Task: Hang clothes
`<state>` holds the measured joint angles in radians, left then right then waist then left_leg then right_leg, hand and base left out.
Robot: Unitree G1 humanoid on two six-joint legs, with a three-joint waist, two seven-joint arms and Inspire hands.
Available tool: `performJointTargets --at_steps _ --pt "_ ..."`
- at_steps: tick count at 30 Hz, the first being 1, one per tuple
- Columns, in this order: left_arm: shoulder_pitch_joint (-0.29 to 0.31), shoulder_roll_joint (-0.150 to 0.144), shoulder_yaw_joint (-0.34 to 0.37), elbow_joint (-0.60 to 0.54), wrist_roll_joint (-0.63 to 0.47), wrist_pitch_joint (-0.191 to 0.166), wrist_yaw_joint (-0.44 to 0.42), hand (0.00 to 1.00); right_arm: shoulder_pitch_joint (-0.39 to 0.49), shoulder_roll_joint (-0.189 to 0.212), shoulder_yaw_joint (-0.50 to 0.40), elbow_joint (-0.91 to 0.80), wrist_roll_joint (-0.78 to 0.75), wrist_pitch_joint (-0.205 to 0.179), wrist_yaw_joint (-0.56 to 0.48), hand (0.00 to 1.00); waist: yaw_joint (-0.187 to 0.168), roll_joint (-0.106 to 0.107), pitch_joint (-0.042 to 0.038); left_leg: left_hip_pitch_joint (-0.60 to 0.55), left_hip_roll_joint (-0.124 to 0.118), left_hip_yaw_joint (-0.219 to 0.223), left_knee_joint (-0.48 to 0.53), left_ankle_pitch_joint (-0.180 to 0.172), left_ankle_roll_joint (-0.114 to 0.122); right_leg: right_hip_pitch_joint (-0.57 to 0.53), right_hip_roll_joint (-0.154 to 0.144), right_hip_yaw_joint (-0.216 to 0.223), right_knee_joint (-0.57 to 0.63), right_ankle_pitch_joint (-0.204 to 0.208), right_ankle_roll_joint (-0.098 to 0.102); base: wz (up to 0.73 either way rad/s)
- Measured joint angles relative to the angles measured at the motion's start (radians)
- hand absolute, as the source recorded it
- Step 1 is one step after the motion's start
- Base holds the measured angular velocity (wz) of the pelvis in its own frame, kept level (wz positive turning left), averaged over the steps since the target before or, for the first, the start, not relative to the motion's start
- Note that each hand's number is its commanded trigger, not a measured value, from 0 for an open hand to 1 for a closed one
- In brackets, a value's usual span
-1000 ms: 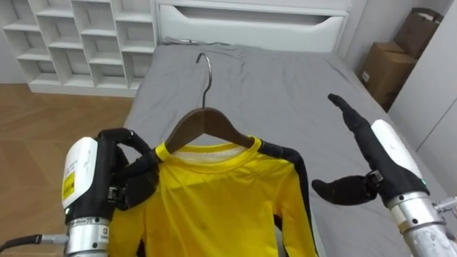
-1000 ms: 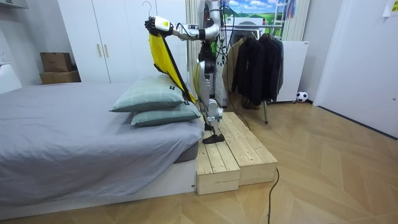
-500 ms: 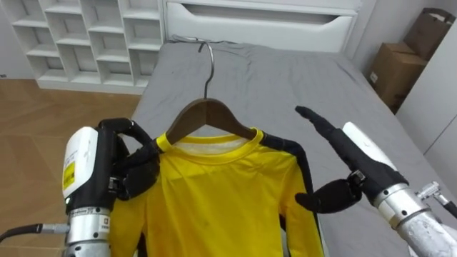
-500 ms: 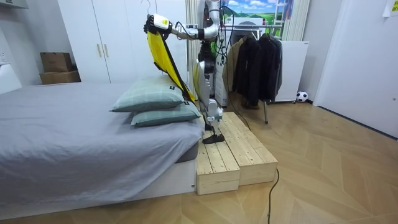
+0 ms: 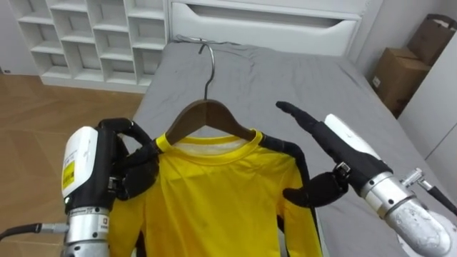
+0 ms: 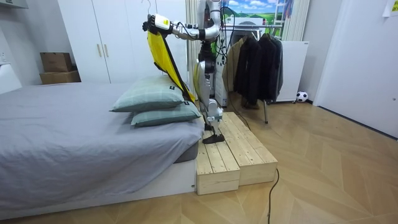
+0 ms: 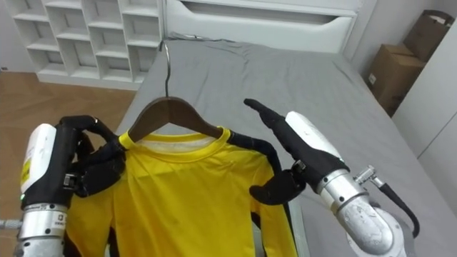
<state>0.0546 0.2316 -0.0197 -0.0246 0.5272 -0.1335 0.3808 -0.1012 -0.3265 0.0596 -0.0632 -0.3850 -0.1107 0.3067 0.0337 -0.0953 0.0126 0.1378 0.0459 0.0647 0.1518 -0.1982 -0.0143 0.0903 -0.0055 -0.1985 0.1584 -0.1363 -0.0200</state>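
Note:
A yellow long-sleeved shirt (image 5: 218, 196) with black shoulder trim hangs on a wooden hanger (image 5: 207, 114) with a metal hook. I hold it up above the grey bed (image 5: 285, 86). My left hand (image 5: 132, 168) is shut on the shirt's left shoulder and the hanger's end. My right hand (image 5: 321, 153) is open, fingers straight, its thumb beside the shirt's right shoulder. In the room view the shirt (image 6: 163, 59) hangs from my raised left hand (image 6: 151, 25) over the pillows.
White cube shelves (image 5: 86, 36) stand at the far left and a white headboard (image 5: 264, 21) behind the bed. Cardboard boxes (image 5: 403, 68) sit far right. I stand on a wooden platform (image 6: 233, 152) at the bed's end. A rack of dark clothes (image 6: 258, 62) stands behind me.
My right hand has moved left and in toward the shirt's right shoulder. The left hand and the hanger have stayed about where they were.

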Motion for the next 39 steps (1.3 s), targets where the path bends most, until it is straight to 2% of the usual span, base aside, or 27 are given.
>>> performJointTargets --at_steps 12,26,34,39 --pt "-0.015 -0.012 -0.08 0.0 -0.002 -0.001 -0.002 1.0 -0.049 0.004 0.095 0.0 -0.038 0.003 0.063 0.0 0.019 0.003 0.0016 -0.004 0.0 0.004 0.0 0.0 0.0 -0.003 0.0 0.001 -0.003 0.0 0.0 0.0" --pt "-0.021 -0.009 -0.073 0.0 0.0 0.003 -0.045 1.0 -0.076 0.007 0.119 0.002 -0.099 0.025 0.078 0.0 0.037 0.009 0.0083 -0.007 -0.002 -0.013 0.0 0.0 0.0 0.006 -0.004 -0.022 -0.007 0.0 0.001 0.04" --pt "-0.041 -0.013 -0.071 0.0 0.106 0.024 -0.096 1.0 -0.076 0.018 0.129 0.054 -0.137 0.053 0.092 0.0 0.056 0.009 0.0087 -0.008 -0.003 -0.013 0.0 0.0 0.0 0.006 -0.005 -0.023 -0.008 -0.001 0.001 0.0" --pt "-0.043 -0.009 -0.065 0.0 0.12 0.025 -0.126 1.0 -0.078 0.026 0.137 0.089 -0.131 0.058 0.092 0.0 0.057 0.007 0.0081 -0.008 -0.003 -0.013 0.002 0.0 0.0 0.006 -0.005 -0.024 -0.008 -0.001 0.001 0.0"
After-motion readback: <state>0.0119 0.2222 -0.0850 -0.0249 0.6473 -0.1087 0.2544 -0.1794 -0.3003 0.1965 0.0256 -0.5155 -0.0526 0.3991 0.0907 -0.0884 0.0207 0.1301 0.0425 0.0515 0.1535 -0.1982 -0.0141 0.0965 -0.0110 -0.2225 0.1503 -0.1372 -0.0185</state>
